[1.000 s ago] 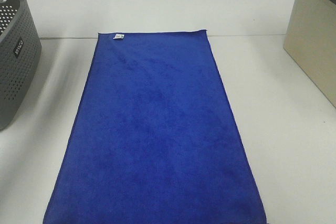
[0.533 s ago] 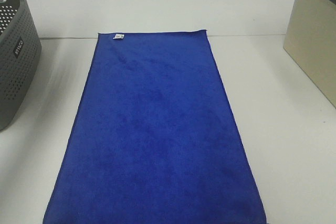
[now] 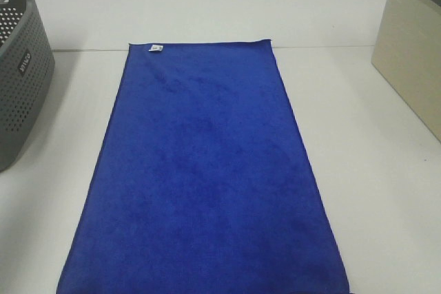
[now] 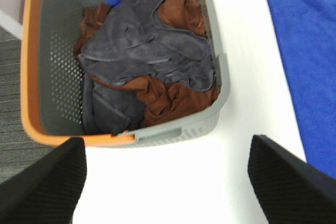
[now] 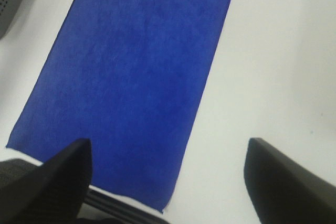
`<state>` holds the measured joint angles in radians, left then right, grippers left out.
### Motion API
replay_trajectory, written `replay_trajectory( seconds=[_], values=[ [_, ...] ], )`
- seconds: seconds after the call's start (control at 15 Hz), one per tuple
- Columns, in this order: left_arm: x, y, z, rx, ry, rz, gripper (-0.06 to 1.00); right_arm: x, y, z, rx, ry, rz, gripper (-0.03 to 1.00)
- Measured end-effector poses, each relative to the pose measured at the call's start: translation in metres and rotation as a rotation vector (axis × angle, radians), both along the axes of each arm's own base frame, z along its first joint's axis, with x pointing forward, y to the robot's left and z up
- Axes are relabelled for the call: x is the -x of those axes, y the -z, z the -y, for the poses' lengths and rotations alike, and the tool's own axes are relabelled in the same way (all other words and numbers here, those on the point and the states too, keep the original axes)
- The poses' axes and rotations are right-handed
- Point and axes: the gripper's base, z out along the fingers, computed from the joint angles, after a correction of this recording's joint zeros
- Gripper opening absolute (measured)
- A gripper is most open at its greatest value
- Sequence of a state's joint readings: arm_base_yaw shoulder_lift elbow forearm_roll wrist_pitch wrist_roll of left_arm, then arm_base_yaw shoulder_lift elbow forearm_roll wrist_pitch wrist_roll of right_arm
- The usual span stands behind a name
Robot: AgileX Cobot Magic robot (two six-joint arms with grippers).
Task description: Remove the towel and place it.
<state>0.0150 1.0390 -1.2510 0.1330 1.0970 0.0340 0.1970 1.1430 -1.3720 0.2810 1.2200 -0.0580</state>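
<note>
Nothing has shifted in the last second: the large royal-blue plush towel (image 3: 203, 177) lies flat mid-table, apparently placed. Left gripper (image 4: 168, 182) hangs wide open near the grey perforated basket (image 4: 220, 85); right gripper (image 5: 165, 179) wide open, empty.

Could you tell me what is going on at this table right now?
Nothing is being handled at the moment. The blue towel lies spread flat on the white table, its white tag at a far corner. Both grippers are open and empty: the left gripper hangs above the table by the grey basket of brown and grey cloths, and the right gripper is over the towel's near end. A beige box stands at the right.
</note>
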Motion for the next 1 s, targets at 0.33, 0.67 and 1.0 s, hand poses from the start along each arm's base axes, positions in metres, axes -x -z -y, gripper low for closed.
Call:
replay_trajectory(
  seconds=[0.33, 0.67, 1.0],
  values=[
    [0.121, 0.03, -0.003, -0.036, -0.045, 0.145, 0.79, 0.097, 0.053, 0.02, -0.001, 0.013, -0.007, 0.78],
    [0.179, 0.048, -0.003, -0.024, -0.066, 0.234, 0.79, 0.162, 0.085, 0.038, 0.023, 0.035, 0.144, 0.76],
    [0.217, 0.068, -0.003, -0.021, -0.068, 0.363, 0.79, 0.2, 0.122, 0.046, 0.038, 0.003, 0.274, 0.76]
  ],
)
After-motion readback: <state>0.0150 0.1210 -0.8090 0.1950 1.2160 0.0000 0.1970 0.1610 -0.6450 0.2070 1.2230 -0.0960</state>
